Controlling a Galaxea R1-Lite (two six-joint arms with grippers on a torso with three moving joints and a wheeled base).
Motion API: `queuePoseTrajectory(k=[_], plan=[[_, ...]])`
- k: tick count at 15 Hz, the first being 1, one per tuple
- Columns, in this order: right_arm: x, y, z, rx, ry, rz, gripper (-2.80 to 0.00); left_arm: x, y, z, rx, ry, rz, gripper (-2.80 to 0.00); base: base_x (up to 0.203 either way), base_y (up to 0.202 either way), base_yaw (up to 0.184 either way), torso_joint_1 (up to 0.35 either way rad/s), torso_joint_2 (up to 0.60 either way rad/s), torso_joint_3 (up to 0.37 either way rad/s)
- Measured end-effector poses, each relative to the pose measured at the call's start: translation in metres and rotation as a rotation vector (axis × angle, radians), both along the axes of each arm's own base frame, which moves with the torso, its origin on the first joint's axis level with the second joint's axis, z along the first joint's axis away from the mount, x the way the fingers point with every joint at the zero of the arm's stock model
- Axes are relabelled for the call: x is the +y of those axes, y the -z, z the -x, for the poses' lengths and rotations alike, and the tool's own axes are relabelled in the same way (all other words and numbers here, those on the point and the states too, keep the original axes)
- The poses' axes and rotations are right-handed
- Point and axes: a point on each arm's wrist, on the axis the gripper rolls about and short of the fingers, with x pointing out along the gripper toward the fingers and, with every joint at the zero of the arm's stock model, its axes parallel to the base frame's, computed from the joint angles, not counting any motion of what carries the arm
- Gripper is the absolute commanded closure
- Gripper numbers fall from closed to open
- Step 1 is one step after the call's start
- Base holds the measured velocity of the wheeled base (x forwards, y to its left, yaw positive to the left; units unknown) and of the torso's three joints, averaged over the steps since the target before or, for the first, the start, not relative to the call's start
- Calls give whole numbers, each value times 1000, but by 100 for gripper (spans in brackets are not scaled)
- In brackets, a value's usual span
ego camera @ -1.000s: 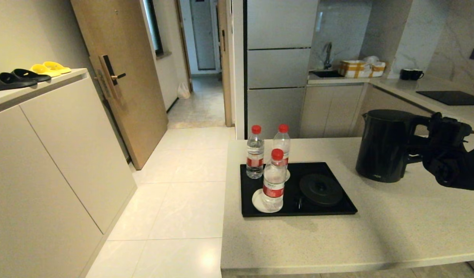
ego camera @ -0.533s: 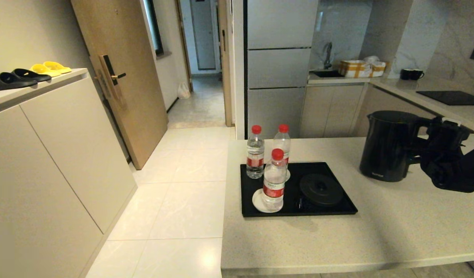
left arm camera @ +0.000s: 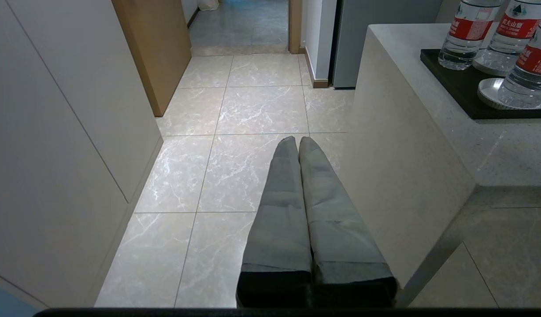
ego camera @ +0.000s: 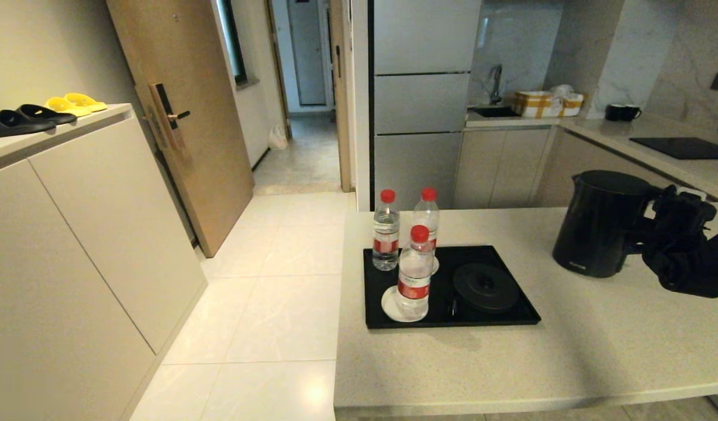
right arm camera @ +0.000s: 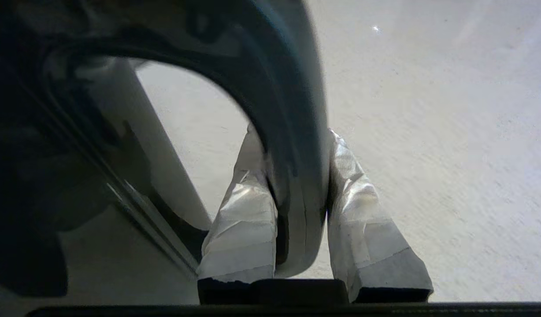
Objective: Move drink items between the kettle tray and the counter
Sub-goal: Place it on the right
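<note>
The matte black kettle [ego camera: 599,225] stands upright over the counter [ego camera: 511,362], to the right of the black tray [ego camera: 511,257]; I cannot tell if its bottom touches the stone. My right gripper [ego camera: 657,225] is shut on the kettle's loop handle [right arm camera: 292,110], one taped finger on each side, with the gripper [right arm camera: 294,134] seen from behind. The round kettle base [ego camera: 486,286] on the tray is bare. Three red-capped bottles [ego camera: 386,231] [ego camera: 428,219] [ego camera: 414,275] stand on the tray's left half. My left gripper [left arm camera: 298,141] hangs shut over the floor, left of the counter's end.
A white saucer [ego camera: 389,304] lies under the front bottle. A black hob [ego camera: 683,148] and two black mugs [ego camera: 622,112] sit on the far worktop. The fridge [ego camera: 423,105] stands behind the counter. A cabinet with slippers [ego camera: 43,111] is at the left.
My right gripper has carried the kettle a little further right, away from the tray. The bottles, the tray and the left arm have not moved.
</note>
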Motion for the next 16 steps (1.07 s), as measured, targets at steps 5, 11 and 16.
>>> queuePoseTrajectory(k=[5,11,16], plan=[[0,2,0,7,-2,-3,-280,0,0,0,0,-1,0,0,0,0,0,0,0,0],[5,6,6,35,-51,-22,-280,0,0,0,0,0,0,0,0,0,0,0,0,0],[61,1,28,104,-312,-90,-280,0,0,0,0,0,0,0,0,0,0,0,0,0]])
